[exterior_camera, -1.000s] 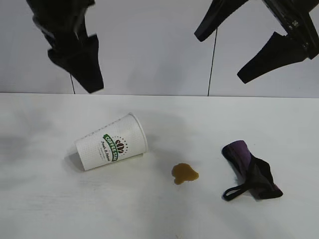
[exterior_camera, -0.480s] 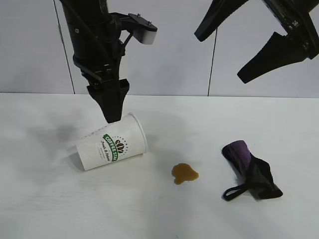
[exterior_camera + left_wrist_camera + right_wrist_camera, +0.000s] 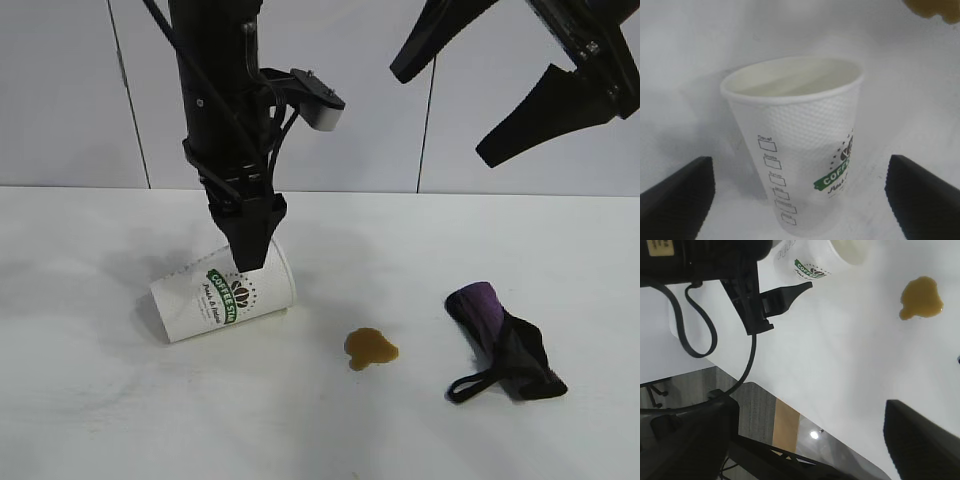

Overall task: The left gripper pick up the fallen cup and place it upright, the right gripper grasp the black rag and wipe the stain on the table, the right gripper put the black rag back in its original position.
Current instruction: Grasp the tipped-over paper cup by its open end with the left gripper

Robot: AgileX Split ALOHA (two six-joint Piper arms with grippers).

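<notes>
A white paper cup [image 3: 222,291] with a green coffee logo lies on its side on the white table [image 3: 100,400], mouth toward the right. My left gripper [image 3: 248,255] points down just over the cup's mouth end; in the left wrist view the cup [image 3: 795,150] sits between its wide-open fingers [image 3: 675,195]. The amber stain [image 3: 370,348] lies right of the cup and also shows in the right wrist view [image 3: 921,298]. The black and purple rag [image 3: 503,343] lies crumpled further right. My right gripper [image 3: 500,90] hangs open high at the upper right.
A grey panelled wall [image 3: 80,100] stands behind the table. The table's near edge and the floor beyond it show in the right wrist view [image 3: 790,425].
My left gripper has come down from the upper left and moved right, and its tip now overlaps the cup's mouth end. The right arm, cup, stain and rag have not moved.
</notes>
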